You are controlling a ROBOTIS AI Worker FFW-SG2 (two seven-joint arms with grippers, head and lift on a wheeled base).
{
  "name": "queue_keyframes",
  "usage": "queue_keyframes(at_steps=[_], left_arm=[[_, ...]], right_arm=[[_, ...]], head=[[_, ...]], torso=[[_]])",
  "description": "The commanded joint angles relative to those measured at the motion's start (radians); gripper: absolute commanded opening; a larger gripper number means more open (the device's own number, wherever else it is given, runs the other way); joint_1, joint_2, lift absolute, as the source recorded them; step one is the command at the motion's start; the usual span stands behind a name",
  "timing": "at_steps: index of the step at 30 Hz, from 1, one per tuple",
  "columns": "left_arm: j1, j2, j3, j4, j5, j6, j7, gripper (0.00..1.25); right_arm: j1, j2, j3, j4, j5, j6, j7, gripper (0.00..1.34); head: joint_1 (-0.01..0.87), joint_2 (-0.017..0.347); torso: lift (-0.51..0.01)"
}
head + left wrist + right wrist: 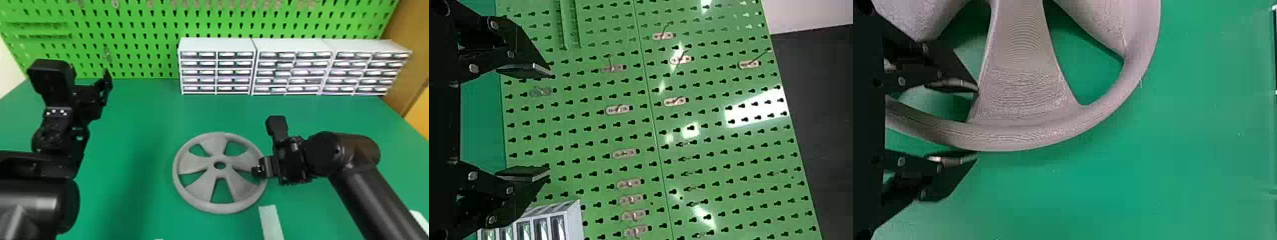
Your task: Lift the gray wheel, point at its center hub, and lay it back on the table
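Note:
The gray wheel lies flat on the green table, its center hub facing up. At the wheel's right side is my right gripper. In the right wrist view, the same gripper straddles the wheel's rim: one finger stands in the opening beside a spoke, the other outside, with a gap between them wider than the rim. My left gripper is held up at the far left, away from the wheel. The left wrist view has this gripper open before the pegboard, nothing between its fingers.
White drawer units line the back of the table in front of the green pegboard. A pale flat strip lies near the front, just right of the wheel's lower edge. Another white item shows at the right edge.

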Motion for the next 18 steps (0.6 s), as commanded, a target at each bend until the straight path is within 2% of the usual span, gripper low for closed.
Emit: queue_keyframes(at_steps=[1, 14, 18], left_arm=[[0.000, 0.000, 0.000, 0.000, 0.001, 0.000, 0.000, 0.70], [-0.005, 0.000, -0.004, 0.000, 0.001, 0.000, 0.000, 0.70], [-0.018, 0.002, -0.011, 0.000, -0.002, 0.000, 0.000, 0.70]], right_arm=[[-0.003, 0.000, 0.007, 0.001, 0.007, 0.004, 0.000, 0.47], [-0.021, -0.009, 0.035, 0.021, 0.018, 0.011, 0.000, 0.36], [-0.029, -0.014, 0.044, 0.027, 0.030, 0.009, 0.000, 0.27]], head=[[0.692, 0.048], [0.692, 0.048], [0.692, 0.048]], torso=[[-0.096], [-0.096], [-0.096]])
